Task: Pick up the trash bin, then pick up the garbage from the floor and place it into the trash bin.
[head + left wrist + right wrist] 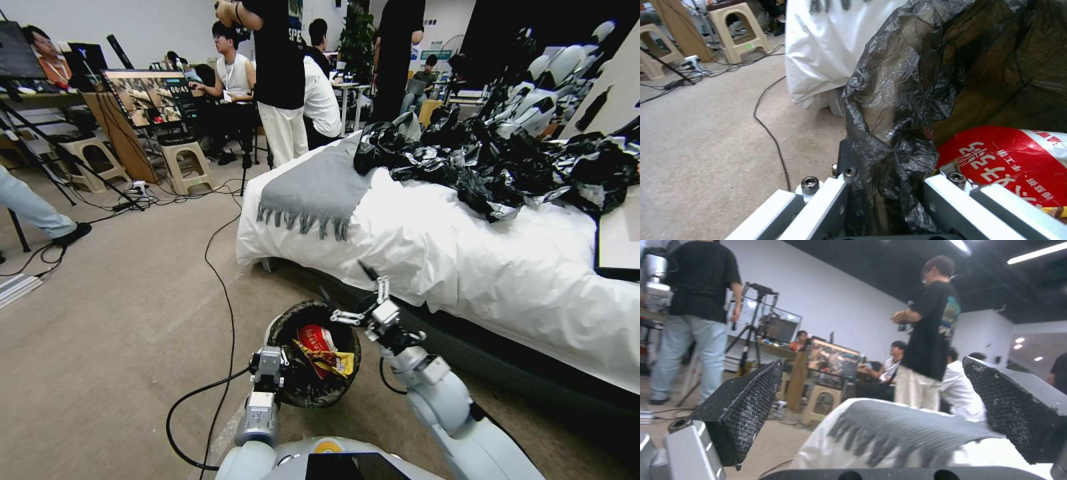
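The trash bin (303, 390), white and lined with a crinkled black bag (898, 110), is held up off the floor in front of me. My left gripper (270, 367) is shut on the bin's left rim, and the bag is pinched between its fingers (835, 200). Garbage lies inside: a red-and-white pack (316, 339) (1009, 163) and a yellow wrapper (331, 360). My right gripper (347, 285) hovers just over the bin's far right rim, open and empty, with its black pads (744, 413) wide apart.
A bed with a white sheet (467, 267) runs along the right, with a grey fringed throw (320, 190) and a heap of shiny black plastic (493, 163) on it. A black cable (223, 293) crosses the beige floor. Stools (189, 167), tripods and people stand behind.
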Tool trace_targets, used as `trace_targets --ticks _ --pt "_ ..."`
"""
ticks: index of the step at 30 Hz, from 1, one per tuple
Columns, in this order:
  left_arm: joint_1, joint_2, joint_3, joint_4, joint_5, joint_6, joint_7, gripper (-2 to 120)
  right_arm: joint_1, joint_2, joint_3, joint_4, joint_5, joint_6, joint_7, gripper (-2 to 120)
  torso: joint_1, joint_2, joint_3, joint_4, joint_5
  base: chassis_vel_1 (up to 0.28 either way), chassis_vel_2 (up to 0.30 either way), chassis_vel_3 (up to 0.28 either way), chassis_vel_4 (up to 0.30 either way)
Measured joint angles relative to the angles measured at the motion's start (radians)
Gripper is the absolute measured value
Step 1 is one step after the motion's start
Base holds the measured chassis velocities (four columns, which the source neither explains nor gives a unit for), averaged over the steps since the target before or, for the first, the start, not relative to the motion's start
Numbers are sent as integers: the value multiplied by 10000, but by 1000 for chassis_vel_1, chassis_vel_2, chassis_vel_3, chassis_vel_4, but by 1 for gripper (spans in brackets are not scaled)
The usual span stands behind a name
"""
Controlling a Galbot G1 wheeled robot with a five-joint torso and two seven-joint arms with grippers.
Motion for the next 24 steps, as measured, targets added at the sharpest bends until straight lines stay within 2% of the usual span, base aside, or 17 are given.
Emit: trace_targets --ticks 7,9,13,24 --pt "-42 44 -409 -215 -401 101 -12 0 -623 675 1072 -254 -73 506 727 100 0 0 -1 -2 1 0 0 0 0" --pt "-46 84 -523 -331 -565 165 -24 0 -917 1112 1461 -572 -125 791 1019 100 0 0 0 -3 2 0 0 0 0" --pt "17 190 -682 -480 -706 209 -29 0 -1240 1544 1898 -1002 -122 1259 1095 100 -1 0 0 -2 1 0 0 0 0" --pt "183 480 -1047 -667 -1051 216 -33 0 -1611 1943 2111 -1777 -145 1939 1060 100 0 0 0 -1 0 0 0 0 0"
